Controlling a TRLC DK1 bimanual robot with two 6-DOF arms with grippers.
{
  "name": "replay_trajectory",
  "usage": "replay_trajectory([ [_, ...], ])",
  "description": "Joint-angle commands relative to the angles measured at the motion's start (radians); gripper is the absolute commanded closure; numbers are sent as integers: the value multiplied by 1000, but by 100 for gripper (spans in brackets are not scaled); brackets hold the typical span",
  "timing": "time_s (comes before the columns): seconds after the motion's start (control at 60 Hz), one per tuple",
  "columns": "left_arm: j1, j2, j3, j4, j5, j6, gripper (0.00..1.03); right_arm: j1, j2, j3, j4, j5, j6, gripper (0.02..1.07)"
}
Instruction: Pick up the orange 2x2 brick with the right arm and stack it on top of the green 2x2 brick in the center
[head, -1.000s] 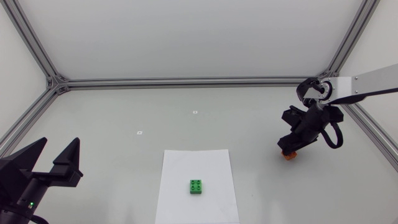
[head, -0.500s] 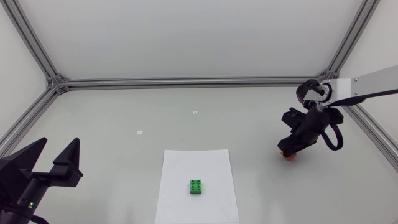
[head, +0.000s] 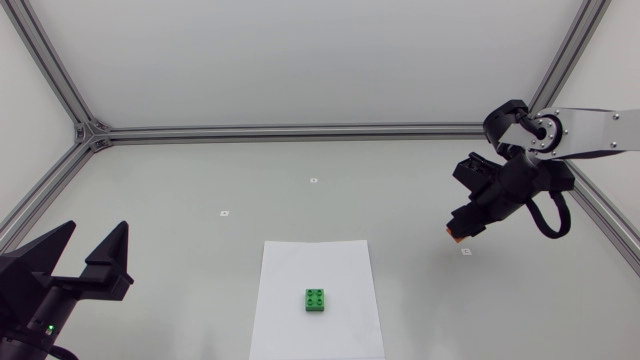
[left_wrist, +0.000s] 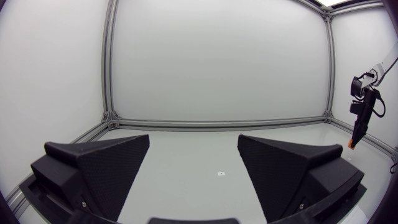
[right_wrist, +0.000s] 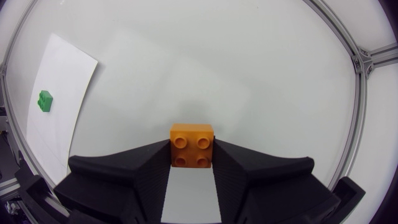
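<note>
**Orange brick in my right hand, green brick on the paper**

At the lower left of the head view my left hand sits well above the desk, its two wedge fingers spread wide with nothing between them. Its own wrist view shows the same: the fingers stand well apart, with only bare desk ahead of them.

Near the lower middle of the head view a white sheet of paper lies flat on the desk. The green 2x2 brick stands on it, studs up, a little below the sheet's centre. Two small white markers lie on the desk above and to the left of the sheet.

At the right of the head view my right arm comes in from the edge. My right hand points down and to the left, well apart from the paper. It is clamped on the orange 2x2 brick. In the right wrist view both fingers press its two sides, studs facing the camera. A third small marker lies on the desk just below that hand.
</note>
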Motion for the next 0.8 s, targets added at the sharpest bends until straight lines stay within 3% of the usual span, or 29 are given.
replay_trajectory([
  [0.0,2,-8,-41,-15,4,13,4,47,-72,-54,-23,1,-31,89],
  [0.4,2,-8,-41,-15,4,13,4,387,-272,-173,-11,71,-45,89],
  [0.783,2,-8,-41,-15,4,13,4,765,-244,-178,-14,123,30,89],
])
